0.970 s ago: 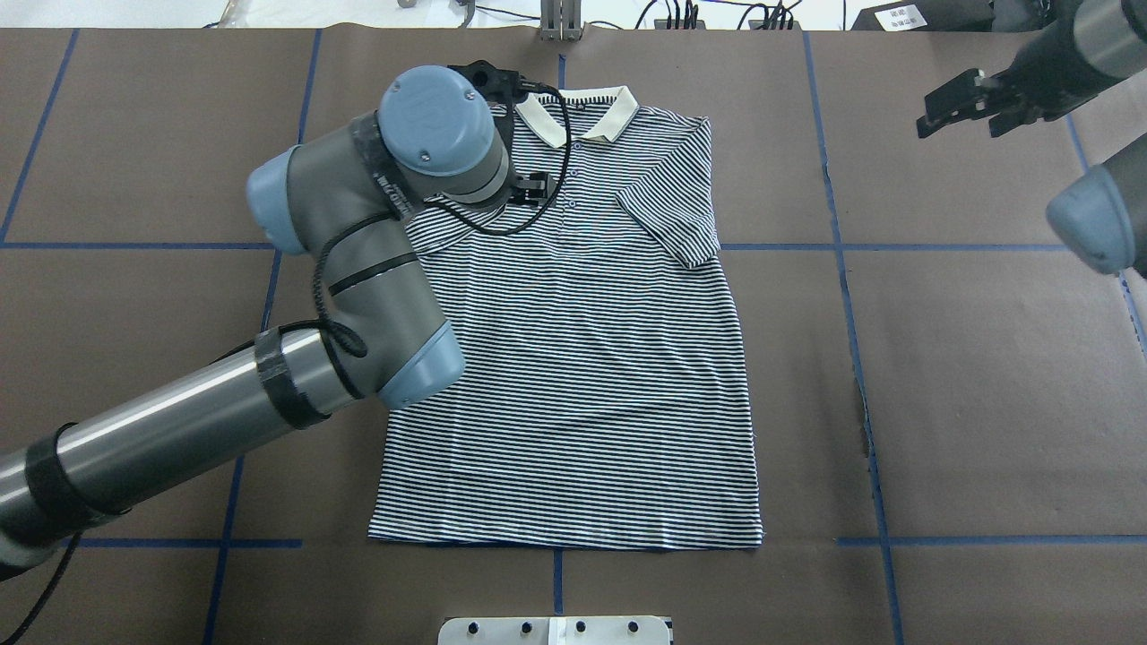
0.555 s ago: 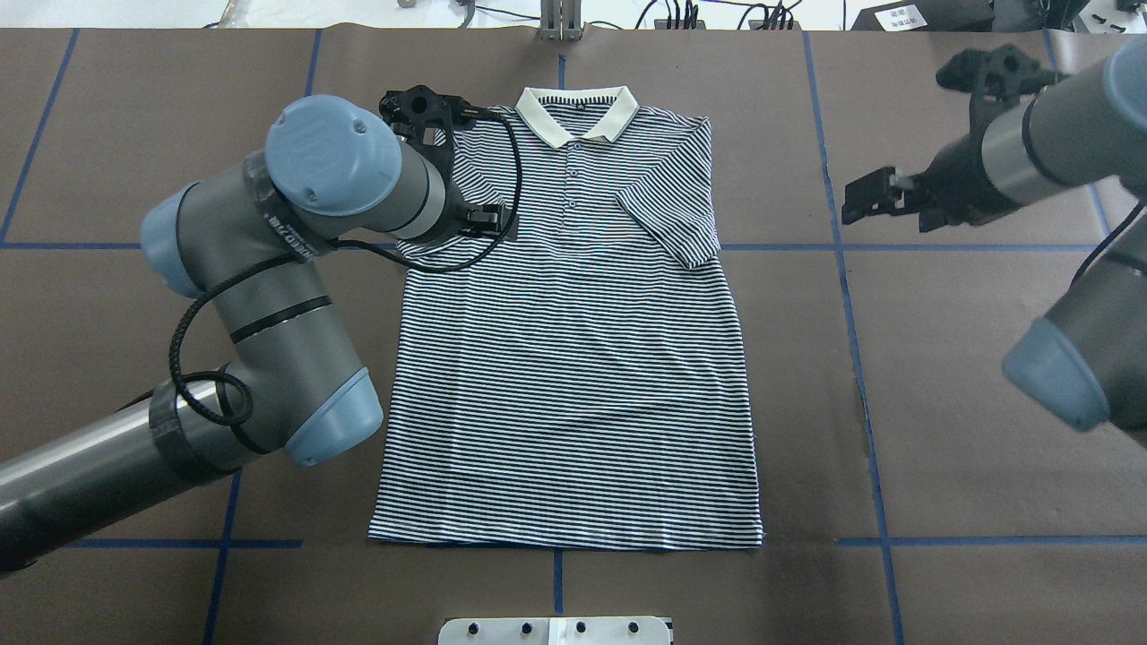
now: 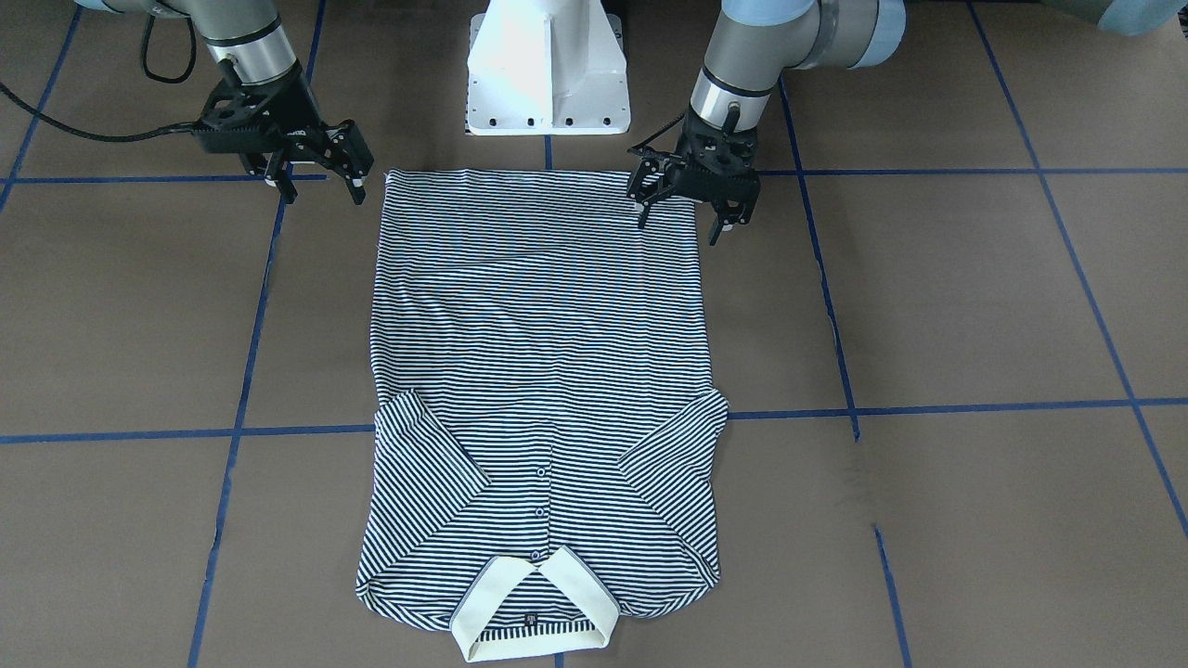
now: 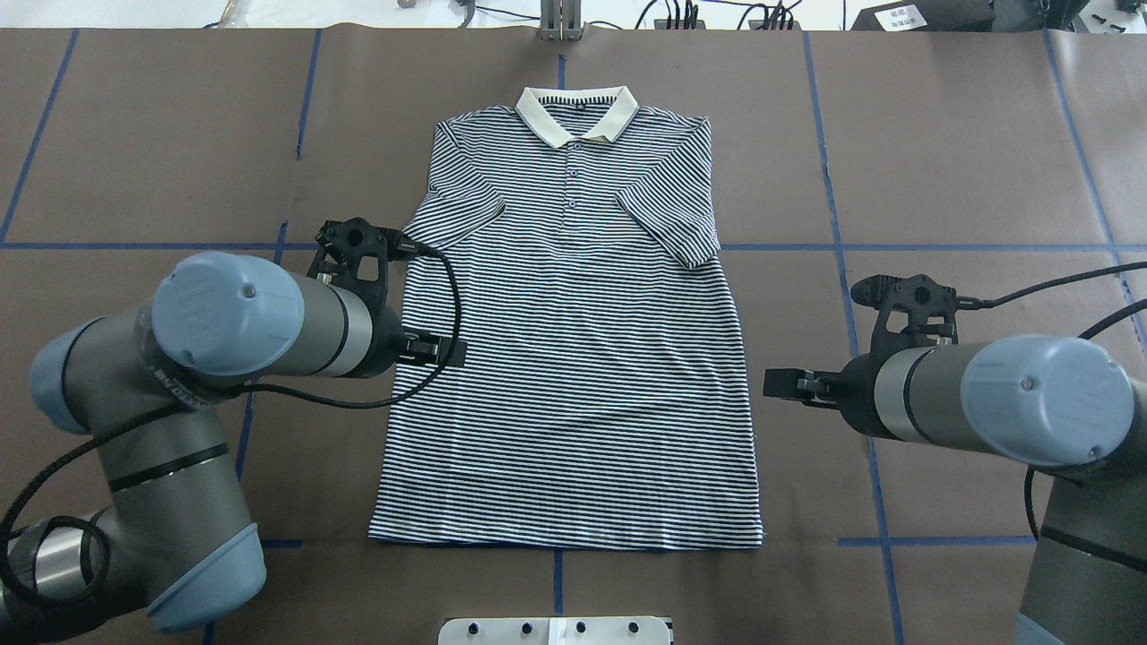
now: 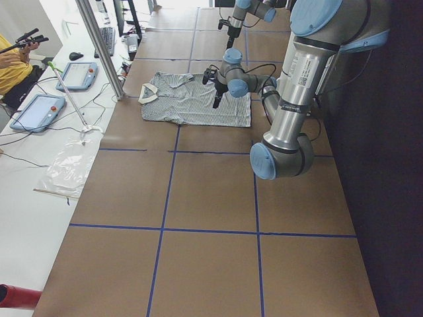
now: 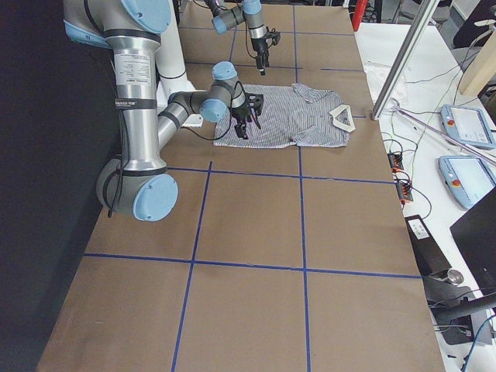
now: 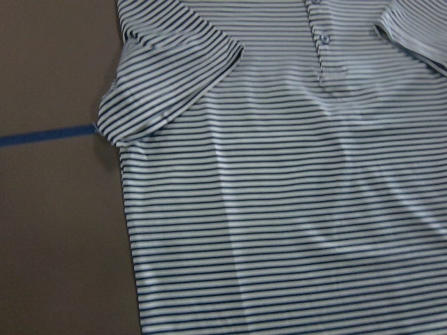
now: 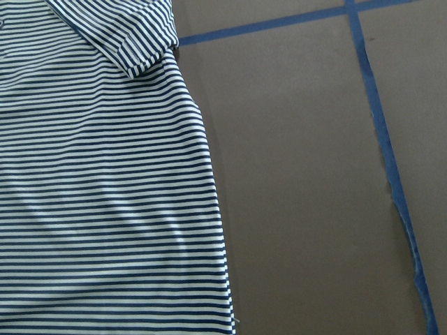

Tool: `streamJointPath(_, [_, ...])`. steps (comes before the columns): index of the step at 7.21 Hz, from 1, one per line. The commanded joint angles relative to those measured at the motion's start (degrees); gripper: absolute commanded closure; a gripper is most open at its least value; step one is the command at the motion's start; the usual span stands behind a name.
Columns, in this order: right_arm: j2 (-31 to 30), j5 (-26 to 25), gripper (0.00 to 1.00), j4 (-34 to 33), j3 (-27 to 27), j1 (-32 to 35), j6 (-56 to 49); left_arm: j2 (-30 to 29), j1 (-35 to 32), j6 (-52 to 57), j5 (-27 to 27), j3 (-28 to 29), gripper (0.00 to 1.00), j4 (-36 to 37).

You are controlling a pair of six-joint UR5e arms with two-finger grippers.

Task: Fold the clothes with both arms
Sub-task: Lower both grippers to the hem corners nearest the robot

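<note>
Striped navy-and-white cloth, one polo shirt [image 4: 573, 376], lies flat in the middle of the brown table [image 4: 968, 179], with its cream collar [image 4: 576, 112] toward the far edge and its hem toward the robot's edge. As I judge it, the folding is only part done. Both short sleeves, one on the robot's left [image 4: 457, 210] and one on its right [image 4: 672, 210], are turned in over the chest, but the body is at full length, so the lengthwise fold from hem to collar is not yet made.

Counted: one shirt, one collar, two folded sleeves, three small buttons down the placket, two arms, two grippers. The left gripper [image 3: 685, 211] hangs over the shirt's side edge on the robot's left, jaws spread wide and holding nothing. The right gripper [image 3: 323, 190] hangs just outside the other side edge, over bare table, likewise spread and empty. Neither appears to be gripping the cloth
</note>
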Motion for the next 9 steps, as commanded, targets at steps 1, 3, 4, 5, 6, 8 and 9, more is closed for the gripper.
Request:
streamJointPath(1, [-0.3,-2.4,0.05,0.1,0.4,-3.8,2.7,5.5,6.3,-7.7,4.3,-1.5,0.15,-0.2])
streamJointPath(3, [-0.3,-2.6,0.05,0.1,1.2,-5.3,3.8,7.5,13.1,-15.7,7.2,-1.4,0.37,-0.3])
streamJointPath(4, [-0.3,-3.4,0.05,0.1,1.4,-5.7,4.1,8.1,14.4,-17.3,8.6,-1.4,0.39,-0.2])
streamJointPath(5, [-0.3,-3.6,0.05,0.1,1.4,-6.0,4.2,8.4,15.0,-17.5,8.8,-1.4,0.39,-0.2])
streamJointPath(6, [-0.3,-3.6,0.05,0.1,1.4,-6.1,4.3,8.6,15.1,-17.6,8.8,-1.4,0.40,-0.2])
streamJointPath(8, [-0.3,-3.7,0.05,0.1,1.4,-6.1,4.3,9.1,15.9,-17.6,8.8,-1.3,0.41,-0.2])
streamJointPath(9, [-0.3,-3.7,0.06,0.1,1.4,-6.1,4.3,9.1,16.1,-17.6,8.8,-1.3,0.45,-0.2])
